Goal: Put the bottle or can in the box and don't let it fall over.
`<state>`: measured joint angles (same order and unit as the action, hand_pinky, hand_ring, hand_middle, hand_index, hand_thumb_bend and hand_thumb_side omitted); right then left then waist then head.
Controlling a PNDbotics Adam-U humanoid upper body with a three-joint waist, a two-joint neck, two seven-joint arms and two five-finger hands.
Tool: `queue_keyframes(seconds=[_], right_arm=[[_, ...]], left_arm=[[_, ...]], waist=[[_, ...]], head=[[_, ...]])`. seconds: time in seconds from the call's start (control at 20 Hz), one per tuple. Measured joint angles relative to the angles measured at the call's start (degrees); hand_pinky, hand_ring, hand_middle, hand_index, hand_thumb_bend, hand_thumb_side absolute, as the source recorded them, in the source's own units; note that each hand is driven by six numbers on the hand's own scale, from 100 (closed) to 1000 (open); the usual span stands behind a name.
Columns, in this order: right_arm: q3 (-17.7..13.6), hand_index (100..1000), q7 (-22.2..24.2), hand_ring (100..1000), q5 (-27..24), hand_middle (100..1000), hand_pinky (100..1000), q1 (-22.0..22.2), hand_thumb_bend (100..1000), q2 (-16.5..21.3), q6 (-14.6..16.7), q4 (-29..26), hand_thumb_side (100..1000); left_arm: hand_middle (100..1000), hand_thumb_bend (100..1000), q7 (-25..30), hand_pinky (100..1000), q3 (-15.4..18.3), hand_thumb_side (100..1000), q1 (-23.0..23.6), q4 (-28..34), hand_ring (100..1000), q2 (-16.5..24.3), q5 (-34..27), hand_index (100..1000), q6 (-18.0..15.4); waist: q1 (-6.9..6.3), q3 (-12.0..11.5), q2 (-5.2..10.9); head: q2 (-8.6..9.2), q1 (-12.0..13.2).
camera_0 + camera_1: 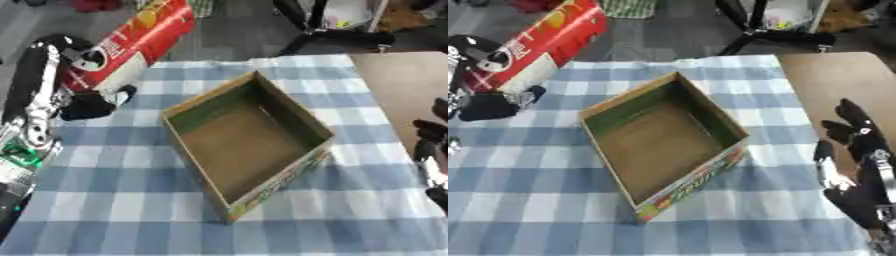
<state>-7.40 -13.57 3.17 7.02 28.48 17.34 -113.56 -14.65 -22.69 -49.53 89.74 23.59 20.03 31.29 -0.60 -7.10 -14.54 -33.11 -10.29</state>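
Cardboard box sits empty on the checked desk, between both hands. Left robot hand seems curled round a red-and-white can, tilted, left of the box. Right robot hand rests released, fingers up.

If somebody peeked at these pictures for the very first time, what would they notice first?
Probably the open cardboard box, empty, sitting askew in the middle of the blue-and-white checked tablecloth. Next, the big red can at the table's far left corner, with the robot's left hand just below it. The right hand rests open at the right edge, fingers up.
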Motion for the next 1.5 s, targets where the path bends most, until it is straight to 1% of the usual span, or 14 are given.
queue_keyframes(seconds=[0.2, 0.55, 0.85, 1.05, 1.35, 1.45, 1.5], right_arm=[[0.0, 928, 0.03, 854, -0.01, 1000, 860, 0.07, 100, 0.0, -0.13, 0.0, 484], [0.02, 928, 0.43, 854, -0.52, 1000, 860, -0.21, 100, -0.02, -0.59, 0.0, 485], [0.21, 928, 0.96, 854, -1.02, 1000, 860, -1.1, 100, -0.04, -0.77, 0.0, 486], [0.39, 928, 1.21, 854, -1.47, 1000, 860, -1.49, 100, -0.04, -0.77, 0.0, 486], [0.42, 928, 1.52, 853, -2.26, 1000, 859, -2.43, 100, -0.01, -0.6, 0.0, 490], [0.44, 928, 1.66, 854, -2.52, 1000, 859, -2.65, 100, 0.0, -0.5, 0.0, 491], [0.44, 928, 1.69, 853, -2.63, 1000, 859, -2.78, 100, 0.0, -0.48, 0.0, 491]], left_arm=[[701, 520, 0.21, 365, -0.76, 100, -0.73, -0.93, 405, -2.07, 1.03, 599, -0.19], [700, 516, 0.54, 366, -2.42, 100, -2.23, -7.0, 406, -7.96, 4.89, 601, -1.66], [701, 512, 0.24, 367, -2.88, 100, -4.53, -12.34, 409, -12.32, 7.65, 603, -3.33], [704, 511, 0.67, 373, -3.29, 100, -5.33, -14.49, 415, -14.06, 8.75, 607, -4.26], [721, 525, 1.27, 383, -3.61, 100, -6.03, -16.2, 425, -15.3, 9.75, 624, -4.85], [736, 565, 1.27, 410, -3.6, 100, -6.08, -16.61, 446, -15.61, 9.78, 636, -4.86], [744, 601, 1.24, 428, -3.59, 100, -6.16, -16.75, 459, -15.63, 9.78, 647, -4.88]], waist=[[-0.1, 0.28, 0.14], [-0.1, 1.51, 0.26], [-0.1, 2.72, 0.26], [-0.1, 3.43, 0.26], [-0.53, 5.05, 0.26], [-0.71, 5.46, 0.26], [-0.78, 5.68, 0.26]], head=[[-0.06, -0.52], [-0.07, -0.62], [-0.05, -0.17], [0.07, 0.35], [0.57, 1.37], [1.02, 1.89], [1.12, 2.12]])
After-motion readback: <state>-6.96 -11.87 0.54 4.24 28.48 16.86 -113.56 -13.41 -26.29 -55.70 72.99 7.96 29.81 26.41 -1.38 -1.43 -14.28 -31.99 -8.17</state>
